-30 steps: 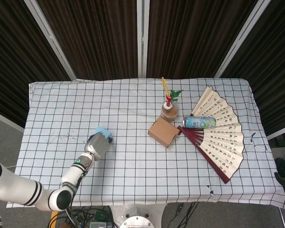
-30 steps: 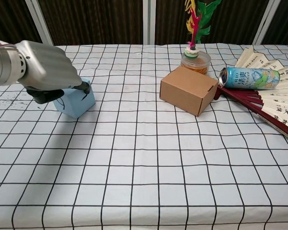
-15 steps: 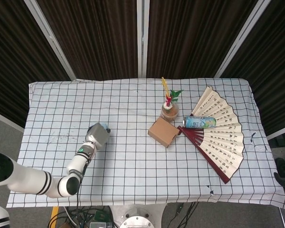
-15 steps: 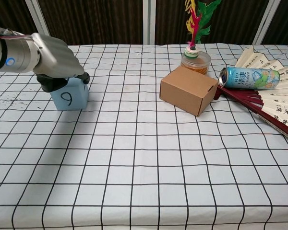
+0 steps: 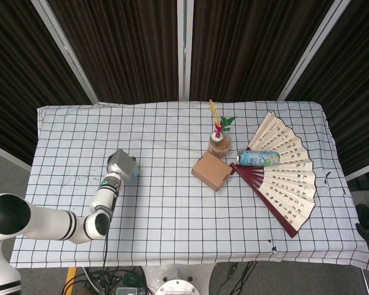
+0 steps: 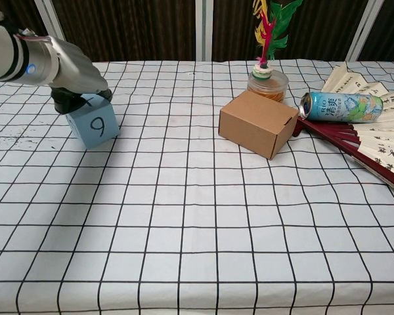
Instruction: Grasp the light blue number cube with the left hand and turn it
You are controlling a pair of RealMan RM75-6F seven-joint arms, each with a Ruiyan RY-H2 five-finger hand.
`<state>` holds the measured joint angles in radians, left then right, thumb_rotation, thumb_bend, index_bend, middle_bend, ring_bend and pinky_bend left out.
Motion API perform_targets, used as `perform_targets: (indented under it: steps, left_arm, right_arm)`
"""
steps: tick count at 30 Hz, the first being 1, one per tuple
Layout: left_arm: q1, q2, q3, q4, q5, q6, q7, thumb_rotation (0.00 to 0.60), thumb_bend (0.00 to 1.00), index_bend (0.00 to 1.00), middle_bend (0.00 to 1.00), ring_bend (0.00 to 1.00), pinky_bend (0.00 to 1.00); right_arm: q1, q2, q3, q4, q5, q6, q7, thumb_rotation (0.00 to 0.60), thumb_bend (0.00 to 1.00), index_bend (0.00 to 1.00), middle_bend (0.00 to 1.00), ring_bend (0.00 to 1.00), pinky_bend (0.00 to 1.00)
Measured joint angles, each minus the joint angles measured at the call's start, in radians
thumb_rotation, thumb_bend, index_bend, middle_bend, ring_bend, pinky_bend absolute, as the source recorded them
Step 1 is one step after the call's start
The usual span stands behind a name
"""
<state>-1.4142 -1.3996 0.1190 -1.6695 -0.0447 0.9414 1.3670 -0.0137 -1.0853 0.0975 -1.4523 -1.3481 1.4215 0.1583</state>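
Light blue number cube [image 6: 94, 125] sits on the left part of a table [image 6: 197, 249] covered in white cloth printed with a black grid; dark curtains with pale vertical frames hang behind. The cube looks smooth and matte, its near face marked with a handwritten black figure that reads as 9 or 6. The left hand [image 6: 75, 71], grey metal with dark fingers, rests over the cube's top and back, fingers curled down around it, pushing it round on the table. In the head view the hand [image 5: 121, 165] covers nearly all of the cube. Its arm is glossy white with black rings. The right hand does not appear in either view.

Further right, near the middle, lies a plain brown cardboard box [image 6: 257, 123]. Just behind it stands a small clear jar [image 6: 267, 83] topped with red, yellow and green feathers. Right again, a shiny blue-green drink can [image 6: 341, 106] lies on its side on an open paper fan [image 5: 286, 173] with dark red ribs and rows of black calligraphy.
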Motion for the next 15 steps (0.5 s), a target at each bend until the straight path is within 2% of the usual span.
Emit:
perform_targets:
  steps: [15]
  left_arm:
    - [-0.044,0.003,0.023,0.112,-0.181,-0.077,0.023,0.6,0.74,0.22,0.88,0.95,0.97]
  right_arm:
    - [0.004,-0.002,0.0,-0.01,0.004,-0.009,-0.015,0.6,0.19,0.0,0.0,0.0,0.0]
